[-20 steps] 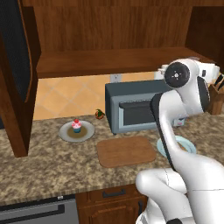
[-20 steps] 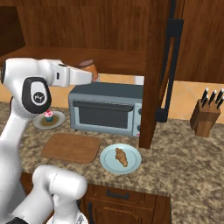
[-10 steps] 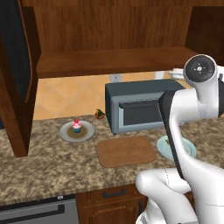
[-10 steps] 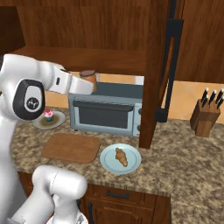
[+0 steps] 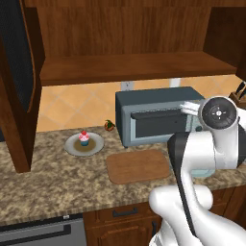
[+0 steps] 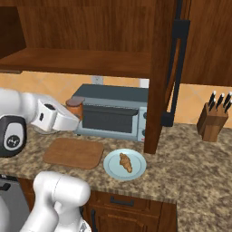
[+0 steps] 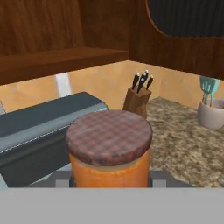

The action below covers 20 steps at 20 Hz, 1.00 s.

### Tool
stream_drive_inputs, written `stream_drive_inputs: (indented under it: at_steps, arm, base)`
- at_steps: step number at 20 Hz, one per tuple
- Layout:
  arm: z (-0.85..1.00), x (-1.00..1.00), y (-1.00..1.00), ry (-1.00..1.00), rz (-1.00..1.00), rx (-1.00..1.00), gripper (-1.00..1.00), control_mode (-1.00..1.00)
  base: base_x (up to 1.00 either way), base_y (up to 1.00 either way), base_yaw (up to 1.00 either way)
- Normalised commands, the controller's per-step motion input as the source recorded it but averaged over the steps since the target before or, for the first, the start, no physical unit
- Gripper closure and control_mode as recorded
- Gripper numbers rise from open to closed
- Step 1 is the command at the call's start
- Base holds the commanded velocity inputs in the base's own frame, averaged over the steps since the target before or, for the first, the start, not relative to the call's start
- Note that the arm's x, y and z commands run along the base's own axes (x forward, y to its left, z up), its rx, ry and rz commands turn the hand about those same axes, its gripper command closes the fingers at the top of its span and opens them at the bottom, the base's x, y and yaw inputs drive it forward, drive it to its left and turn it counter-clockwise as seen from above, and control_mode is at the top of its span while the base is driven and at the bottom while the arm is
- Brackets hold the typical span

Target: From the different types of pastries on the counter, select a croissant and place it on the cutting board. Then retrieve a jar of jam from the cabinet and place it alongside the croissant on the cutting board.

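Jam jar (image 7: 109,148), squat orange cylinder with plaid lid, upright, clamped in two-finger gripper (image 6: 78,118) beside grey-blue toaster oven (image 6: 113,113); brown wooden cutting board (image 6: 74,152) lies below, off to one side, bare; croissant (image 6: 125,162) on neighbouring blue plate (image 6: 110,168).

speckled granite counter (image 5: 48,182), matt wooden cutting board (image 5: 138,165)

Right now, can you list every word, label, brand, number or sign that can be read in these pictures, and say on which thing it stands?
None: no readable text in any view.
Jam jar, held between the fingers: plain orange body, checked lid, no label.
Toaster oven: no brand or numbers legible; its controls are too small to tell.
Knife block: no markings.
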Motion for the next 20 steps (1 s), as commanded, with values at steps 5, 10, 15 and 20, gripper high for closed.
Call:
stream_drive_inputs:
  at_steps: [5,10,15,20]
  arm:
    - [-0.73,0.21,0.46,-0.07,0.01,0.03,1.00,-1.00]
    - [-0.38,0.28,0.29,0.01,0.05,0.17,1.00,-1.00]
    - [-0.47,0.00,0.46,0.00,0.07,0.07,1.00,-1.00]
    - [-0.68,0.00,0.22,0.01,0.04,-0.01,1.00,-1.00]
  base:
    - [0.00,0.00,0.00]
    - [0.00,0.00,0.00]
    - [0.00,0.00,0.00]
    - [0.00,0.00,0.00]
